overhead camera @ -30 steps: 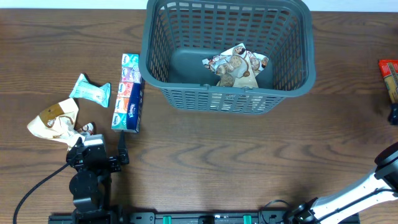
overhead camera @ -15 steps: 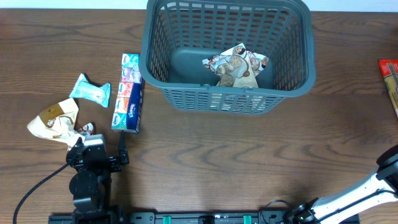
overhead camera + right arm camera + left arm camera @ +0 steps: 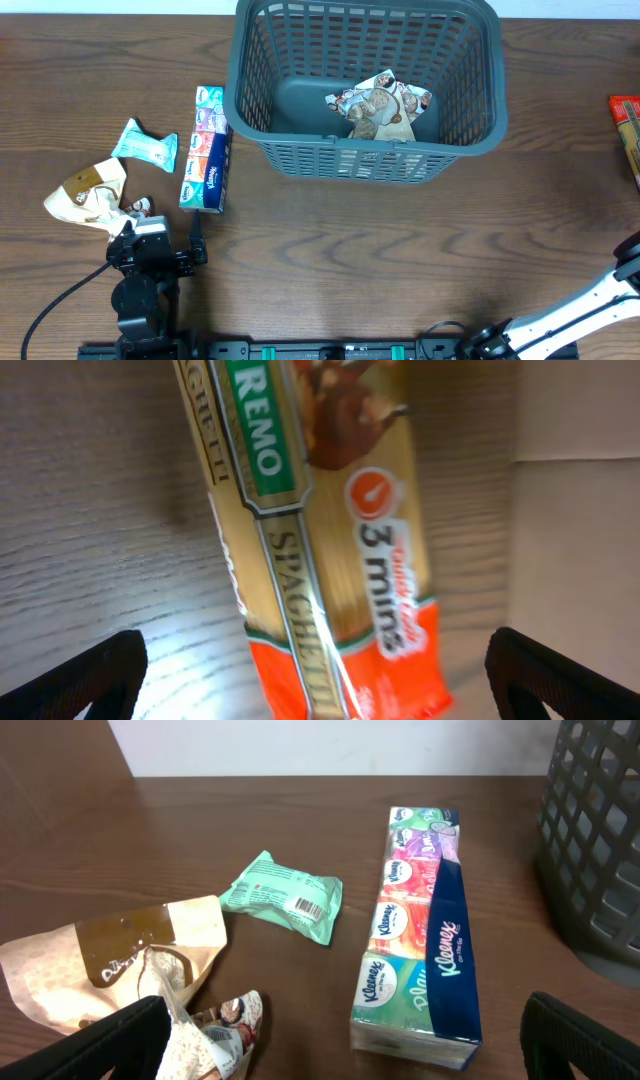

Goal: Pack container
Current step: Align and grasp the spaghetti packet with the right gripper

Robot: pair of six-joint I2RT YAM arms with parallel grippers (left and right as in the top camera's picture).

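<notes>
Both tools are empty. The left gripper (image 3: 158, 235) rests with jaws spread wide near the tissue pack (image 3: 415, 930), and the right gripper (image 3: 320, 690) hangs with jaws spread over the spaghetti packet (image 3: 300, 510). That packet lies at the table's right edge, well apart from the container (image 3: 365, 155) at the far middle. Expect the long, glossy packet to slip or pivot if you close off its middle, after which it may catch the container's rim; a skewed descent may push it off the table.
</notes>
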